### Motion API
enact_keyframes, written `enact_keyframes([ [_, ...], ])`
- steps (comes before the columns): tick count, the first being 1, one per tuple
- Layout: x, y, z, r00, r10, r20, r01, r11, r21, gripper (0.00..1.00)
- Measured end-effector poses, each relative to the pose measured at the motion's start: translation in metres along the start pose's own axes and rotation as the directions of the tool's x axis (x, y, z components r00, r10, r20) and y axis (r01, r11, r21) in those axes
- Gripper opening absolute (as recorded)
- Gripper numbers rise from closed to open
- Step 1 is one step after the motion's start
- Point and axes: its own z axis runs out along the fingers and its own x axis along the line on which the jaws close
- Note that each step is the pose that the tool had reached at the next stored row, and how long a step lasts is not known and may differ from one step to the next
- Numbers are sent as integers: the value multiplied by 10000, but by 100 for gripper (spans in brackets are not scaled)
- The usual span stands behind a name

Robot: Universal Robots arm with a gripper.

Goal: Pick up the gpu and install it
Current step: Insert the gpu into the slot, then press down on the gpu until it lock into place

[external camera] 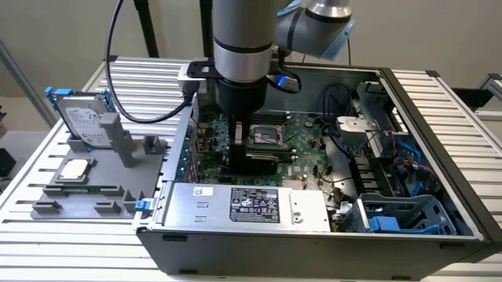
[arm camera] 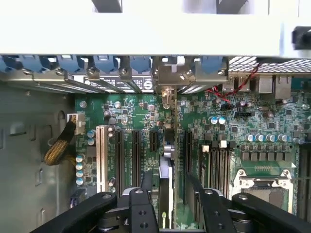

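The thin gpu (arm camera: 165,187) is edge-on, between the gripper's open fingers, above the green motherboard (arm camera: 252,121). It is flanked by long black slots (arm camera: 136,153); a silver bracket (arm camera: 167,77) is seen at its far end.

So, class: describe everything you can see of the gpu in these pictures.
The gpu stands on edge between the gripper's fingers, seen edge-on as a thin card over the green motherboard, among the dark expansion slots. Its silver metal bracket points toward the case's rear wall. Whether it is fully seated cannot be told.
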Motion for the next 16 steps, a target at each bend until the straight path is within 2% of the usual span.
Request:
enact_keyframes([
  [3, -1, 1, -103, 10000, -1, -1, 1, 10000, 0, 100],
  [5, -1, 1, -136, 10000, -1, -3, 1, 10000, -2, 100],
  [6, -1, 1, -140, 10000, -1, -1, 1, 10000, 0, 0],
  [16, -1, 1, -142, 10000, 0, -2, 0, 10000, 0, 0],
])
